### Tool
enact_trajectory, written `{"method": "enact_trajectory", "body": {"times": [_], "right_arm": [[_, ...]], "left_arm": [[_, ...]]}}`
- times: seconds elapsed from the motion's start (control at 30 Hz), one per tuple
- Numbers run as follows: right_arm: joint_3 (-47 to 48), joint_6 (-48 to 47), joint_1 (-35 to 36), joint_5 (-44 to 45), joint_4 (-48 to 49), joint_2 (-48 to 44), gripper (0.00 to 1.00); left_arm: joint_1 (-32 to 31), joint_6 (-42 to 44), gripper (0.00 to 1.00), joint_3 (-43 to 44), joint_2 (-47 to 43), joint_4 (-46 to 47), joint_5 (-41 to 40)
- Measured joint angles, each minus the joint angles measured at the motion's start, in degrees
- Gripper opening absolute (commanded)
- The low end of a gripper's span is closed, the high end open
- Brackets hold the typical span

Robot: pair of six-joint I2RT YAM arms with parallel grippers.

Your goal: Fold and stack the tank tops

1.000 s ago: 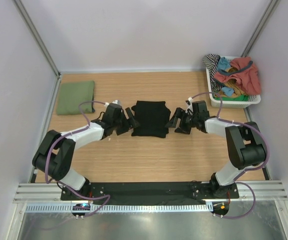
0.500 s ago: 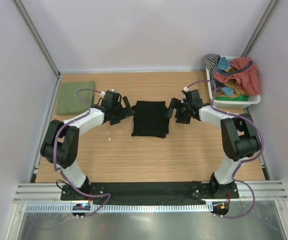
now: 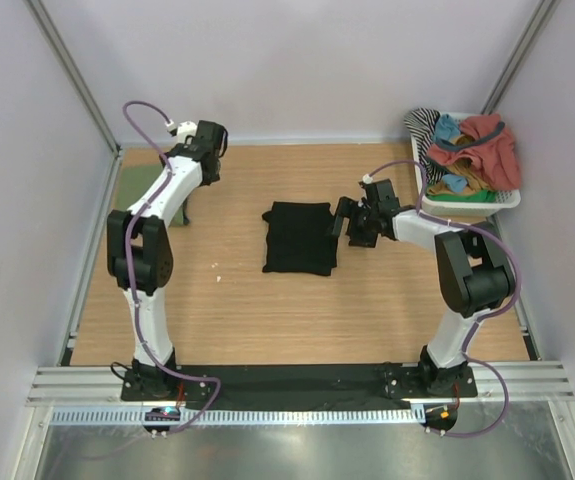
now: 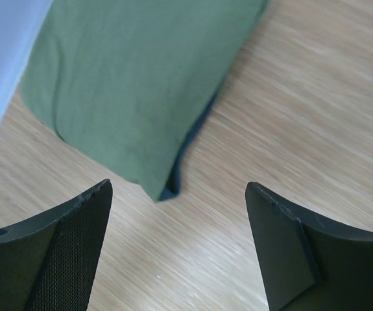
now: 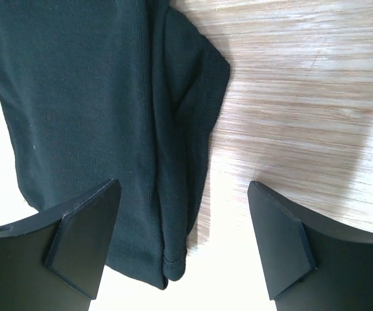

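At the far left corner of the table (image 3: pixel 267 310), the olive green tank top (image 4: pixel 134 84) lies folded into a flat pad against the wall, a line of dark trim showing along its open edge. It looks parked there as the base of the stack, out of the working middle. The black tank top (image 3: pixel 300 237) sits folded at the centre of the table, well apart from the green one. By that layout the folding appears done and the stacking not yet.

The left gripper (image 4: pixel 178 188) hovers above the corner of the green top with its jaws spread wide. Nothing is between them and they touch no cloth. The arm reaches out long from its base to get there, perhaps to check or square the pad.

The right gripper (image 5: pixel 185 186) hangs at the right edge of the black top. It is likewise released and empty, its fingers straddling the doubled hem and the bare wood beside it. That pose suits a pinch on this edge if the black top is to be carried left.

A white basket (image 3: pixel 467 207) of other garments stands at the far right corner, clear of both arms.
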Motion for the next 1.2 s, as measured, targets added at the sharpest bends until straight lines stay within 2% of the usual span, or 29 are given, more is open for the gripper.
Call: {"method": "enact_trajectory", "body": {"times": [0.1,0.23,0.4,0.53,0.57,0.63,0.8,0.9,0.93,1.0,1.2], "right_arm": [[-0.7,0.2,0.0,-0.2,0.7,-0.3,0.86],[-1.8,0.3,0.0,-0.6,1.4,-1.0,0.86],[-2.9,0.6,0.0,-1.1,2.0,-1.8,0.86],[-3.1,0.8,0.0,-1.4,2.3,-1.8,0.85],[-3.1,0.8,0.0,-1.4,2.4,-1.8,0.85],[-3.2,0.9,0.0,-1.5,2.6,-1.8,0.85],[-3.5,0.9,0.0,-1.6,3.0,-1.9,0.85],[-3.6,1.0,0.0,-1.6,3.3,-1.9,0.84],[-3.7,1.0,0.0,-1.6,3.4,-2.0,0.84],[-4.0,1.0,0.0,-1.6,3.5,-2.2,0.84],[-4.5,1.0,0.0,-1.6,3.8,-2.6,0.84]], "left_arm": [[1.1,2.0,0.85,5.0,7.0,-3.4,-2.8],[2.3,4.5,0.84,7.1,14.0,-6.3,-3.8],[3.1,6.6,0.8,12.6,21.2,-9.6,-4.3],[3.2,7.2,0.62,13.5,22.4,-10.3,-5.6],[3.3,7.2,0.54,13.4,22.4,-10.5,-5.4],[3.5,7.0,0.48,12.7,22.4,-10.8,-5.2],[4.5,6.5,0.43,11.0,22.3,-11.6,-5.3],[4.9,5.8,0.27,9.7,21.8,-11.6,-5.0],[5.0,5.7,0.16,9.0,21.6,-11.6,-5.0],[5.2,5.5,0.01,7.3,21.0,-11.3,-4.2],[4.1,5.1,0.0,-0.4,16.2,-9.8,-2.0]]}}
